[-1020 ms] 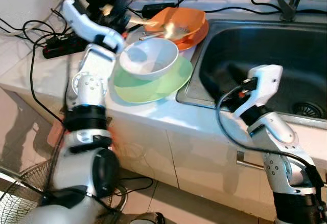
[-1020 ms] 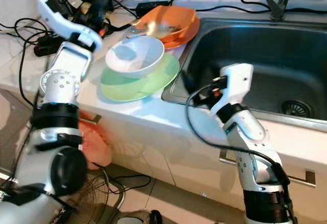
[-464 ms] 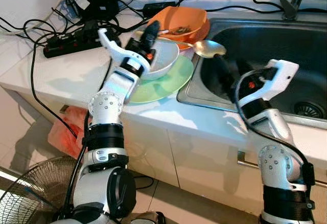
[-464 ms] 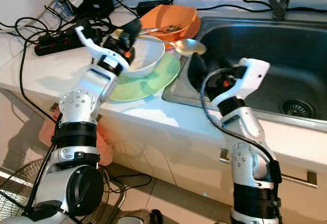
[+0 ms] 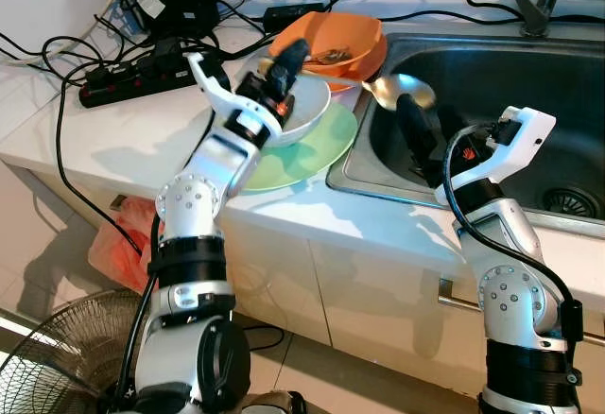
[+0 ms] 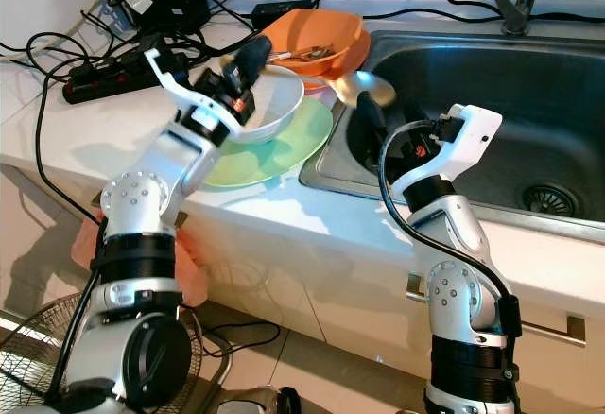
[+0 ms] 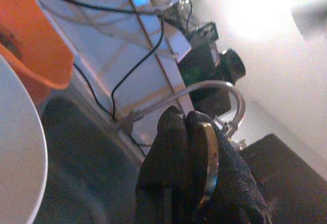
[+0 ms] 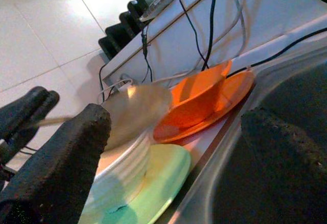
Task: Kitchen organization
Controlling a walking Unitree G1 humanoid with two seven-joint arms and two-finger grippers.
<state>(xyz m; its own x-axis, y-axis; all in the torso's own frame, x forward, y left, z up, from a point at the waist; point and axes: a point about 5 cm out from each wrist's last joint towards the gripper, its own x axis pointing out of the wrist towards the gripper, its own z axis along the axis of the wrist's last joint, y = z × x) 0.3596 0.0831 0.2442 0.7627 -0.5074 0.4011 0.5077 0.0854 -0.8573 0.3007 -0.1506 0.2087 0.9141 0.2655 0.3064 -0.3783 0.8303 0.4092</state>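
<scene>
Now the left gripper [image 5: 288, 55] holds the long metal spoon [image 5: 402, 89], jaws clamped on its handle. The right gripper [image 5: 425, 123] waits with jaws apart. It should bring the spoon slowly between them, over the steel sink [image 5: 529, 121].

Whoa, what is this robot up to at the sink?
It is tidying dishes on the counter. Its left end effector is shut on a metal spoon, holding the spoon's bowl out over the edge of the sink. Its right end effector is open and raised just under the spoon. A white bowl sits on a green plate, with an orange bowl behind them.
</scene>
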